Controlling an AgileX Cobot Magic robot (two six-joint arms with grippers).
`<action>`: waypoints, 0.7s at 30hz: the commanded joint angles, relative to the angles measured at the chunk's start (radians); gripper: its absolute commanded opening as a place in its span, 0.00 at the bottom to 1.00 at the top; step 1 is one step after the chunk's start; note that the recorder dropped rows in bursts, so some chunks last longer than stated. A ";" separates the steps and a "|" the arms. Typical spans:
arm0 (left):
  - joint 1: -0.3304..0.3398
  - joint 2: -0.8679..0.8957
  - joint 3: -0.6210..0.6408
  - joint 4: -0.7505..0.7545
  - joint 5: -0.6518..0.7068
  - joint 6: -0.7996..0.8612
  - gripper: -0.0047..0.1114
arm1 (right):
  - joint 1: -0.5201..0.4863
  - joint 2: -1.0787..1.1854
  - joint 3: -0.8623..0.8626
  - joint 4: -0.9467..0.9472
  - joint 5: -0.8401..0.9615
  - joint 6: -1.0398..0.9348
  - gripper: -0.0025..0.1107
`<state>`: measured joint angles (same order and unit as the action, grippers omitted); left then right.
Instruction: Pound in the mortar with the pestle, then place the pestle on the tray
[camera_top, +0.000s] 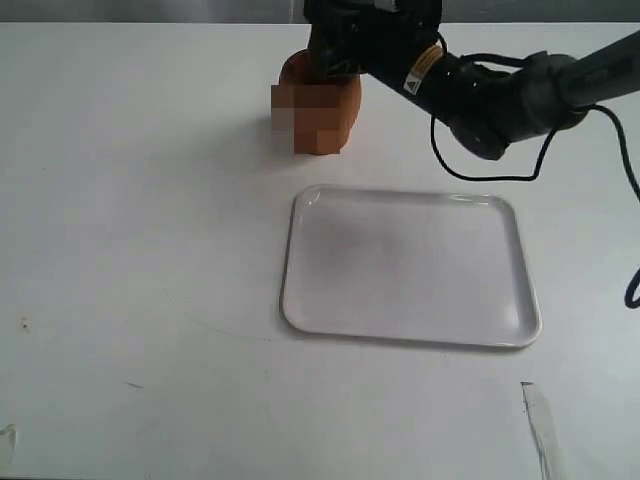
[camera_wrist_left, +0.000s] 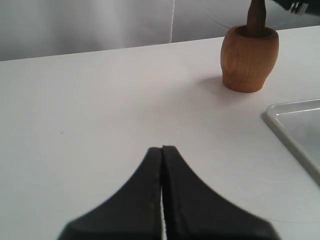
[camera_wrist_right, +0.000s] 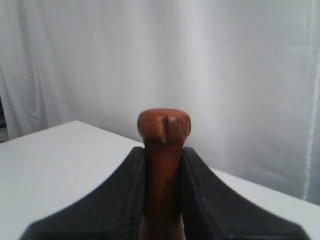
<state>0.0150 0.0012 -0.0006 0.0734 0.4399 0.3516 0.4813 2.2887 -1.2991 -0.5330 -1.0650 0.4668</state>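
The light-brown wooden mortar (camera_top: 320, 105) (camera_wrist_left: 249, 59) stands at the far middle of the table, partly blurred in the exterior view. The dark reddish pestle (camera_wrist_right: 163, 150) (camera_wrist_left: 256, 19) stands upright with its thick end down inside the mortar. My right gripper (camera_wrist_right: 163, 155) (camera_top: 335, 60) is shut on the pestle's thin neck, just below the small knob, right above the mortar. The white tray (camera_top: 410, 265) (camera_wrist_left: 295, 127) lies flat in front of the mortar, with nothing on it. My left gripper (camera_wrist_left: 162, 150) is shut on nothing, low over the bare table well to the left of the mortar; the exterior view does not show it.
The right arm (camera_top: 500, 90) and its black cable (camera_top: 470, 170) reach in from the far right over the table. A white curtain (camera_wrist_right: 200, 60) hangs behind the table. A strip of tape (camera_top: 538, 420) lies near the front right edge.
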 joint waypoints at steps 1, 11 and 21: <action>-0.008 -0.001 0.001 -0.007 -0.003 -0.008 0.04 | -0.003 0.022 -0.006 -0.001 0.017 -0.007 0.02; -0.008 -0.001 0.001 -0.007 -0.003 -0.008 0.04 | -0.003 -0.169 -0.006 0.038 -0.025 -0.042 0.02; -0.008 -0.001 0.001 -0.007 -0.003 -0.008 0.04 | -0.003 -0.302 -0.006 0.038 0.074 -0.063 0.02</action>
<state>0.0150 0.0012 -0.0006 0.0734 0.4399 0.3516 0.4813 1.9760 -1.3058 -0.4991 -1.0574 0.4177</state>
